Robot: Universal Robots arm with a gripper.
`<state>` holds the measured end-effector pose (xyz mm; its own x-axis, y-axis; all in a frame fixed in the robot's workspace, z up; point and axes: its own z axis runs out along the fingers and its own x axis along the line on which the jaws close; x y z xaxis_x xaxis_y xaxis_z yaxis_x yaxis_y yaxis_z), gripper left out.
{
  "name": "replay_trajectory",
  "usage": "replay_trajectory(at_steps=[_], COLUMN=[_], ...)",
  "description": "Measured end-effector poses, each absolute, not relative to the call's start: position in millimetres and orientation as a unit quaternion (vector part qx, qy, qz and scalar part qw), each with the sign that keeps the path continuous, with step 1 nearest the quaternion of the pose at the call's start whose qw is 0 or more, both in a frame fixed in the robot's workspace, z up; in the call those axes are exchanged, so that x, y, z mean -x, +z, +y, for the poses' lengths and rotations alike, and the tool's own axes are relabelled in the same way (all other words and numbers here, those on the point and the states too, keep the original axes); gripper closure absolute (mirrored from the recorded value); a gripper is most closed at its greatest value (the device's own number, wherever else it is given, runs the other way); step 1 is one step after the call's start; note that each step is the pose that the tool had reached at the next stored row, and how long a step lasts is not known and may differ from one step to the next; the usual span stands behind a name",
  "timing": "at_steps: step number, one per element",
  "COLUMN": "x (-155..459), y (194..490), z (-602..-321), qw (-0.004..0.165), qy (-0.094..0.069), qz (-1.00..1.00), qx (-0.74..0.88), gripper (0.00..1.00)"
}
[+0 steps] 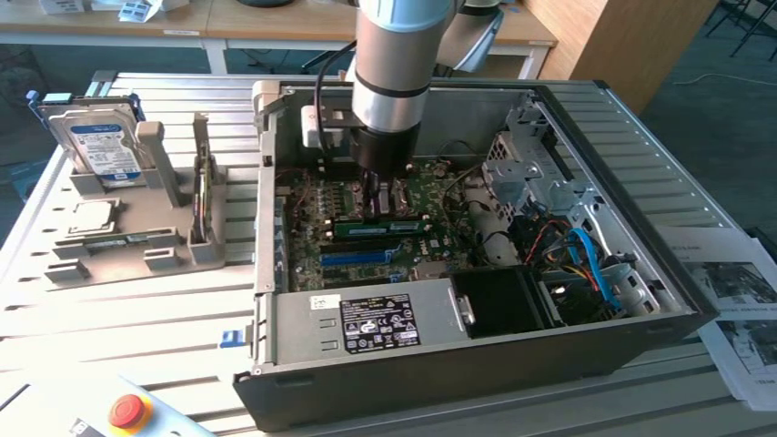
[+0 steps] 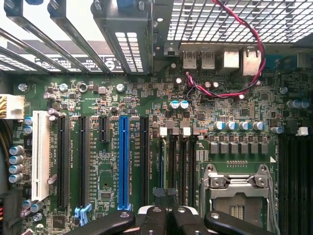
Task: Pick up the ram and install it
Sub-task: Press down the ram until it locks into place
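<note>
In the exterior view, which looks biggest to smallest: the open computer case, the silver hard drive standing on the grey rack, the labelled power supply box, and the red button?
1. Computer case, clearly largest.
2. Power supply box.
3. Hard drive, smaller than the power supply, though it stands farther from the camera.
4. Red button, smallest, despite sitting nearest.

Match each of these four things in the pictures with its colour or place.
Things:
1. ram
2. hard drive
3. emergency button
4. long slot strip

Descriptions:
A. red, on a yellow base
B. blue, on the motherboard
C. green, under the gripper inside the computer case
D. silver, upright in a grey holder outside the case

Pairs: 1-C, 2-D, 3-A, 4-B
</note>
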<state>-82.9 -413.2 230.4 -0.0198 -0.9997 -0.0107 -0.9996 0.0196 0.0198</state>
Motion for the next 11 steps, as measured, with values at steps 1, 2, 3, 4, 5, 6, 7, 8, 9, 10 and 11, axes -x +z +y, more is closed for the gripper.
replay_trajectory(at_steps=[1,2,3,4,5,6,7,8,9,10,11], x=[82.9,82.9,82.9,82.8,82.8,82.9,82.9,82.9,82.9,82.8,82.8], y=[230.1,229.9,229.9,229.7,229.2,229.0,228.9,228.7,228.5,228.3,228.3], z=[-413.2,-413.2,-413.2,-413.2,-413.4,-413.4,-413.5,-413.6,-413.6,-413.7,-413.8], qw=[0.003,0.003,0.003,0.003,0.003,0.003,0.003,0.003,0.003,0.003,0.003], qy=[-0.011,-0.011,-0.011,-0.011,-0.011,-0.011,-0.011,-0.011,-0.011,-0.011,-0.011], qz=[-0.714,-0.714,-0.714,-0.714,-0.714,-0.714,-0.714,-0.714,-0.714,-0.714,-0.714], qx=[-0.7,-0.7,-0.7,-0.7,-0.7,-0.7,-0.7,-0.7,-0.7,-0.7,-0.7], gripper=[0.9,0.9,0.9,0.9,0.9,0.9,0.9,0.9,0.9,0.9,0.9])
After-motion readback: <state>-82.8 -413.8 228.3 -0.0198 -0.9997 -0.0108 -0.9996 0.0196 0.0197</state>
